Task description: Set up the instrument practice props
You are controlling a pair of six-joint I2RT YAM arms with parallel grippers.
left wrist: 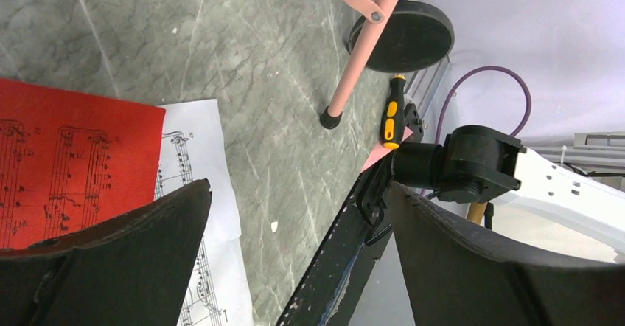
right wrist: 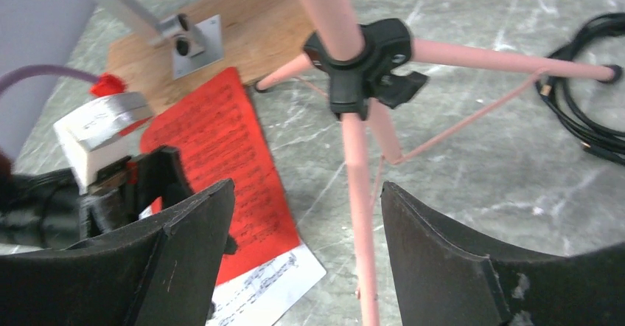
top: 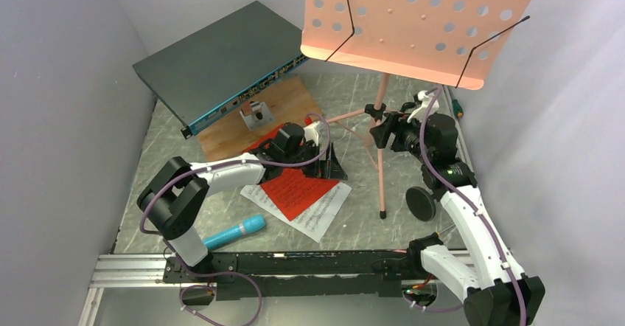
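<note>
Grey marbled bench (top: pixel 361 230), white walls around. The salmon music stand (top: pixel 413 23) stands upright, its pole framed between the wide jaws of the right claw (right wrist: pixel 306 189), with no visible grip. The sheet-music pages (top: pixel 298 193) lie just beneath the left claw (left wrist: pixel 298 189), which is wide and empty. An off-centre squeeze or nudge could topple the top-heavy stand.

A wooden board (top: pixel 289 99) carrying a metal bracket (top: pixel 256 114) is being overlapped by a dark grey network switch (top: pixel 221 57); a screwdriver (left wrist: pixel 390 116) is being left lying on the marbled table (left wrist: pixel 221 60).
</note>
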